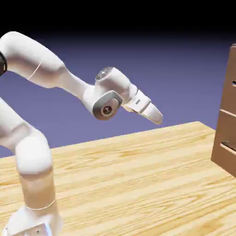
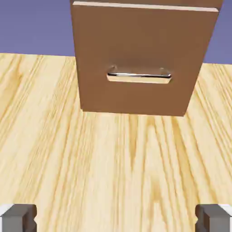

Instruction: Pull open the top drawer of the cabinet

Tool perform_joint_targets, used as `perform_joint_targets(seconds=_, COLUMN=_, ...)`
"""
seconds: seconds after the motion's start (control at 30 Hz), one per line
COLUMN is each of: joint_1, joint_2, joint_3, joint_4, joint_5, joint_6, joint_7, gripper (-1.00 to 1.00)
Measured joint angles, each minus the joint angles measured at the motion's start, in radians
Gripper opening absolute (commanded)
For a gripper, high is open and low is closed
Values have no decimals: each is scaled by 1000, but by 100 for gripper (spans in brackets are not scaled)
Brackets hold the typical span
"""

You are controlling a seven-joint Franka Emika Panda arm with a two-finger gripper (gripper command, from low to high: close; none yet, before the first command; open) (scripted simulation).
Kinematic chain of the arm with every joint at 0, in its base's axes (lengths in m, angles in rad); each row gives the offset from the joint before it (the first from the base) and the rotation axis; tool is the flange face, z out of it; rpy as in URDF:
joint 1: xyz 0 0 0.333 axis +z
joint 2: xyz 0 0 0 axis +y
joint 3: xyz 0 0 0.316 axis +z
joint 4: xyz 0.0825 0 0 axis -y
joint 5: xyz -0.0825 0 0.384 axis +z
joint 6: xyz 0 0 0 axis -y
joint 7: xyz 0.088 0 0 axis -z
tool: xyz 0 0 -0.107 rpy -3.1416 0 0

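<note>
While the tool [image 1: 156, 115] hangs wide open, the cabinet [image 1: 227, 110] stands well apart.

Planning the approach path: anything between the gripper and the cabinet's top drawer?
Nothing visible. The gripper hangs open in the air, well short of the cabinet, with only bare table below the gap. The top drawer is cut off at the exterior view's right edge; the hand view shows only a lower drawer handle.

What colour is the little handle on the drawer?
Shiny silver-grey, a thin bar handle on the brown drawer front. The hand view shows it best.
</note>
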Motion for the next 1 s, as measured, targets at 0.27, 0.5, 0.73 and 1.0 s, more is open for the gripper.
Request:
perform_joint_targets(seconds=0.27, joint_1=80, joint_2=176, joint_3=-142, joint_4=169, joint_5=291, joint_6=-33, joint_7=-348, gripper=0)
perform_joint_targets(seconds=0.5, joint_1=150, joint_2=330, joint_3=-266, joint_4=317, joint_5=546, joint_6=-62, joint_7=-652, gripper=0)
perform_joint_targets(seconds=0.73, joint_1=218, joint_2=484, joint_3=-390, joint_4=465, joint_5=800, joint_6=-91, joint_7=-957, gripper=0)
perform_joint_targets(seconds=1.0, joint_1=299, joint_2=660, joint_3=-532, joint_4=634, joint_5=1091, joint_6=-124, joint_7=-1305, gripper=0)
